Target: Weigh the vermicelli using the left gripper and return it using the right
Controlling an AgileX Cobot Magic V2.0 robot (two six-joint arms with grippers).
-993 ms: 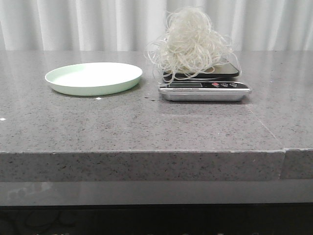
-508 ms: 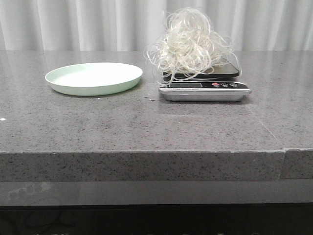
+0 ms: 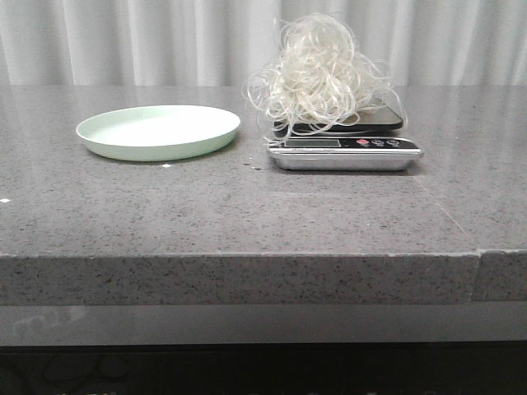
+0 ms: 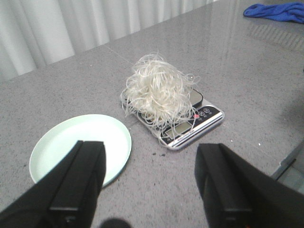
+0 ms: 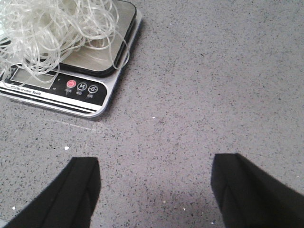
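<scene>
The vermicelli (image 3: 321,74) is a fluffy whitish mound resting on the platform of a silver kitchen scale (image 3: 344,154); some strands hang over the scale's front. It shows in the left wrist view (image 4: 156,92) and partly in the right wrist view (image 5: 52,28). The pale green plate (image 3: 156,132) lies empty to the left of the scale (image 4: 185,133). My left gripper (image 4: 152,161) is open and empty, above the table in front of plate (image 4: 80,147) and scale. My right gripper (image 5: 154,175) is open and empty over bare table, to the right of and in front of the scale (image 5: 80,95). Neither gripper shows in the front view.
The grey speckled stone table (image 3: 247,206) has a seam (image 3: 449,218) at the right front. A blue cloth (image 4: 278,12) lies far off beyond the scale in the left wrist view. White curtains (image 3: 123,41) hang behind the table. Small crumbs (image 3: 251,164) lie between plate and scale.
The vermicelli mound has settled slightly on the scale; its top strands shifted a little. Nothing else has moved in the front view.
</scene>
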